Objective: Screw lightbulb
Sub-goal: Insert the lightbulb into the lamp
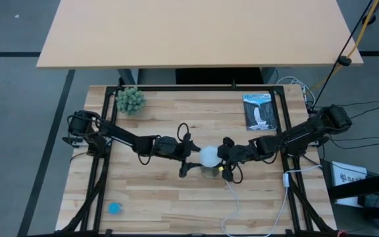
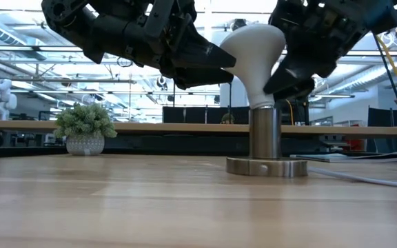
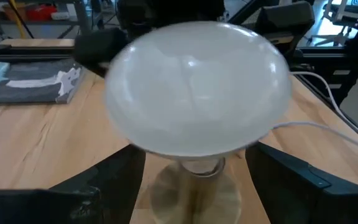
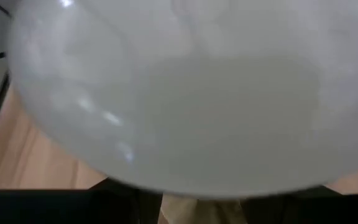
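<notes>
The white lightbulb (image 1: 208,156) stands base down in a metal socket (image 2: 265,134) on a round disc foot (image 2: 267,167) at the table's middle. Its globe (image 2: 253,45) leans a little. My left gripper (image 1: 191,160) comes from the table's left and is open. Its fingers (image 3: 98,186) stand on either side of the bulb (image 3: 197,93), level with the globe's lower half. My right gripper (image 1: 227,161) comes from the table's right. The bulb (image 4: 179,93) fills its wrist view. My left gripper: I cannot tell whether a finger touches the globe. My right gripper has the bulb's tapering neck (image 2: 271,86) between its two fingers, which slant down from the table's right. The globe hides most of the contact in the right wrist view. The bulb stays upright with its base in the socket.
A potted plant (image 1: 130,100) stands at the far left, and a booklet (image 1: 260,112) lies at the far right. A small blue object (image 1: 114,208) lies near the front left. The socket's white cord (image 1: 232,204) runs toward the near edge.
</notes>
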{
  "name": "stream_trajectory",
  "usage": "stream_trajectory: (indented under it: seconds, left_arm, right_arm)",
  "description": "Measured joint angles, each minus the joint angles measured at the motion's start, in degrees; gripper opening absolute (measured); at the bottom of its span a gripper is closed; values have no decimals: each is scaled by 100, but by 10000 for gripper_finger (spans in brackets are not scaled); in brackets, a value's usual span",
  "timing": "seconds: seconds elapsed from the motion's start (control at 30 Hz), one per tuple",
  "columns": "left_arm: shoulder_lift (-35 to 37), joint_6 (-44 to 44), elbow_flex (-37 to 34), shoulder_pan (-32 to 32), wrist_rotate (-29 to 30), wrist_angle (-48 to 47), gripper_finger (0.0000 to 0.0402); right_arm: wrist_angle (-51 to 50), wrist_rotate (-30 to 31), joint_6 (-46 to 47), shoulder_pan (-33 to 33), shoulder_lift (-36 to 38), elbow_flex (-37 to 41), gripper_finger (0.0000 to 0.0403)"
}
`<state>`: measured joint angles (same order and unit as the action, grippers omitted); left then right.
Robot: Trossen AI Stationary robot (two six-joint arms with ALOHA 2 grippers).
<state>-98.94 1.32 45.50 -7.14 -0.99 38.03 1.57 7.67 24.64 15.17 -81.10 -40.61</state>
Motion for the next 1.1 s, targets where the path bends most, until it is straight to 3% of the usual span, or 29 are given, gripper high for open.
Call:
stream_trajectory:
  seconds: [0.8, 1.1]
  left_arm:
    - [0, -186, 166, -149, 2, -224, 282]
    - [0, -166, 166, -226, 20, -200, 282]
  right_arm:
    - [-427, 294, -477, 226, -2, -1, 167]
    - [-842, 283, -165, 391, -2, -1, 162]
